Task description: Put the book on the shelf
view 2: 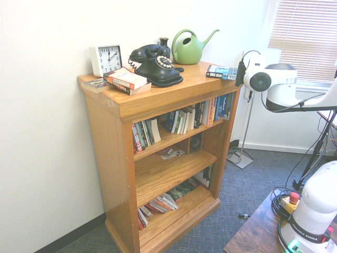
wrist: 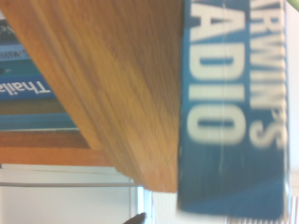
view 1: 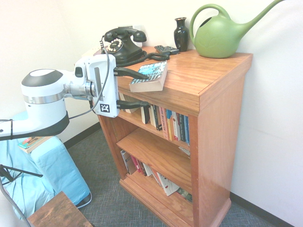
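The gripper (view 1: 131, 88) stands spread wide, upper finger seemingly touching the book (view 1: 150, 75) on the bookcase top (view 1: 203, 71), its title cropped in the wrist view.

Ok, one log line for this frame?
pincer: open, fingers above and below top slab edge | book: flat on bookcase top, corner overhanging, not gripped | shelf: book not on it yet

Shelf (view 1: 142, 118) nearly full: row of upright books (view 1: 168, 124) fills its right side, leaning books (view 2: 145, 134) the far end; top slab (view 1: 199, 78) overhangs close above
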Available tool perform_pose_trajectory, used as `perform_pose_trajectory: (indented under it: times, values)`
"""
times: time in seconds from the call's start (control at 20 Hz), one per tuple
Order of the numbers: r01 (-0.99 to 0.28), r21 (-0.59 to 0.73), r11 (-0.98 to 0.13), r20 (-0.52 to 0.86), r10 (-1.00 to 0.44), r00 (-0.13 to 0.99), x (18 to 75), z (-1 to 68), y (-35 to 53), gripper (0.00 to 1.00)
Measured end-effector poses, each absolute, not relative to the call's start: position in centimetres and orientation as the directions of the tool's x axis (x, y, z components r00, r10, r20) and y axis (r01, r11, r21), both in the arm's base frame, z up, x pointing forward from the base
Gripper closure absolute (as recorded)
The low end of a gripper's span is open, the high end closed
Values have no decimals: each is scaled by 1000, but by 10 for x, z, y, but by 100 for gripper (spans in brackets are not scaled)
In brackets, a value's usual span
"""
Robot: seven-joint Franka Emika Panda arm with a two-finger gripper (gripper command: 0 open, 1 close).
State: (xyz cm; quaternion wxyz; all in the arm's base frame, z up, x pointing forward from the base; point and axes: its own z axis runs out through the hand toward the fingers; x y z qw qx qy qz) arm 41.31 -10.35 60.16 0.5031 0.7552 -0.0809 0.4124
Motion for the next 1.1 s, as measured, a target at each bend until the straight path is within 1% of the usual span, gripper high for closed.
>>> perform_pose_trajectory:
  times: [0.3, 0.35, 0.8, 1.1]
  values:
    - [-513, 715, -475, 681, 307, 664, 446, 596, -105, 0]
    - [-509, 717, -476, 678, 308, 667, 449, 594, -105, 100]
    - [-500, 721, -481, 674, 316, 668, 462, 591, -101, 100]
    - [-533, 704, -469, 695, 297, 655, 460, 595, -99, 100]
